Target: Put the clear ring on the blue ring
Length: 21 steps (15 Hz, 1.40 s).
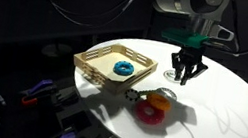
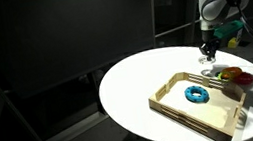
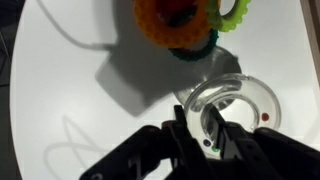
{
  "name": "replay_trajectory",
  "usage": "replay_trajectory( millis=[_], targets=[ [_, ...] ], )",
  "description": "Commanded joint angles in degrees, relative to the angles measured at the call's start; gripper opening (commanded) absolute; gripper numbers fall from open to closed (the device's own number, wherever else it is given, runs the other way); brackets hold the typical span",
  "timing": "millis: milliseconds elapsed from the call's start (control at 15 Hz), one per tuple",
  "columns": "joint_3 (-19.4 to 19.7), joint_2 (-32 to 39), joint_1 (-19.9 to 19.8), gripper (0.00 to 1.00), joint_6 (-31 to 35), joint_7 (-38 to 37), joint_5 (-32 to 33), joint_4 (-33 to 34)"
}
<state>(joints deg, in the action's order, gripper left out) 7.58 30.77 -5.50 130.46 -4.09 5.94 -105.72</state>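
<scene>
The clear ring [image 3: 252, 95] is a glassy transparent ring at the far side of the white round table [image 1: 227, 117]. My gripper [image 3: 198, 120] is shut on its near rim, one finger inside the ring and one outside, low over the table. The gripper shows in both exterior views [image 1: 185, 71] [image 2: 206, 53]. The blue ring [image 1: 122, 69] [image 2: 197, 93] lies flat inside the wooden tray [image 1: 93, 62] [image 2: 172, 102], apart from the gripper. It is out of the wrist view.
An orange ring [image 1: 159, 103] [image 3: 178, 25] is stacked with a red ring [image 1: 147, 112] [image 2: 233, 75] on the table between the tray and the gripper. A green toothed piece [image 3: 236, 12] sits beside them. The table edge and dark surroundings lie close behind the gripper.
</scene>
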Motion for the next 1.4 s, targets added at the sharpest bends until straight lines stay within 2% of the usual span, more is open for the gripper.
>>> replay_trajectory(
  millis=[0,467,600,667,1267,1333],
  targets=[
    [-0.46,-4.40,0.36,0.09,-2.97,-0.65,-0.89,-1.68],
    [-1.15,-8.23,0.45,0.08,-6.31,0.01,-0.87,-2.72],
    [-0.96,-6.22,0.51,0.08,-5.37,0.00,0.00,-1.18],
    [-0.97,-6.32,0.51,0.27,-5.42,0.00,0.00,-1.20],
    [-0.97,-5.86,0.51,0.27,-5.38,0.01,0.00,-1.20],
    [-0.97,-5.86,0.51,0.09,-5.38,0.01,0.00,-1.20]
  ],
)
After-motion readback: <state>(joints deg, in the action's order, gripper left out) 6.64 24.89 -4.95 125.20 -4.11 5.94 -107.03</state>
